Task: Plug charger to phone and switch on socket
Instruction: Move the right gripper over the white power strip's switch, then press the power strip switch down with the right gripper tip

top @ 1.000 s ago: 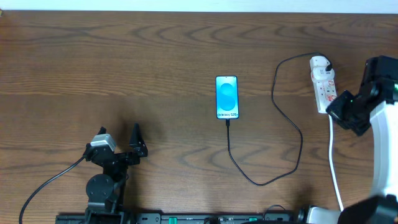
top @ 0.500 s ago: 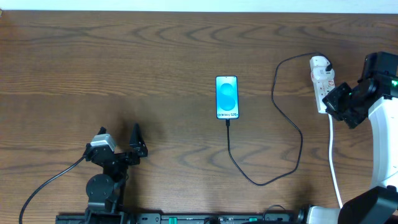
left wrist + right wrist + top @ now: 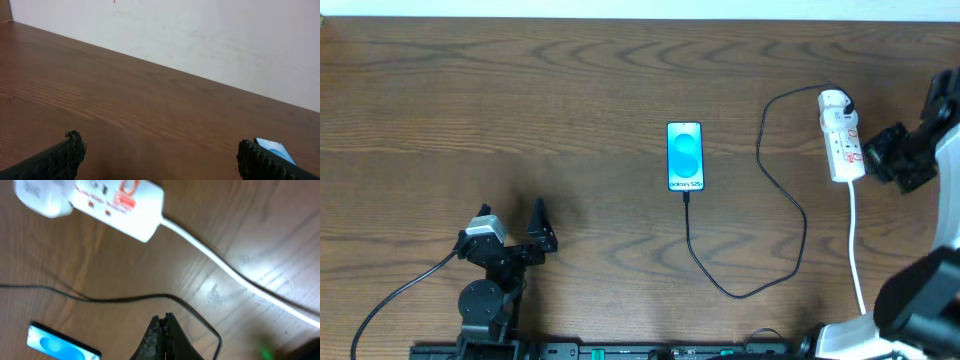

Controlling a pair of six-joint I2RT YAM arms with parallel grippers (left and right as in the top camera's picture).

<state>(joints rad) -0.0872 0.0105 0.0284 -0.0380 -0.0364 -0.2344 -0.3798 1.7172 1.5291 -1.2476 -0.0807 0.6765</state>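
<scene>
The phone lies flat mid-table with its cyan screen up; it also shows in the right wrist view and the left wrist view. The black charger cable runs from the phone's near end in a loop to the white adapter plugged into the white socket strip. The strip also shows in the right wrist view. My right gripper is shut and empty, just right of the strip; its tips show in the right wrist view. My left gripper is open and empty at the near left.
The strip's thick white cord runs toward the table's near edge on the right. A white wall stands behind the table's far edge.
My right gripper has swung toward the far edge and slightly to the right, away from the strip's near end. The left arm, phone and cable have not moved.
</scene>
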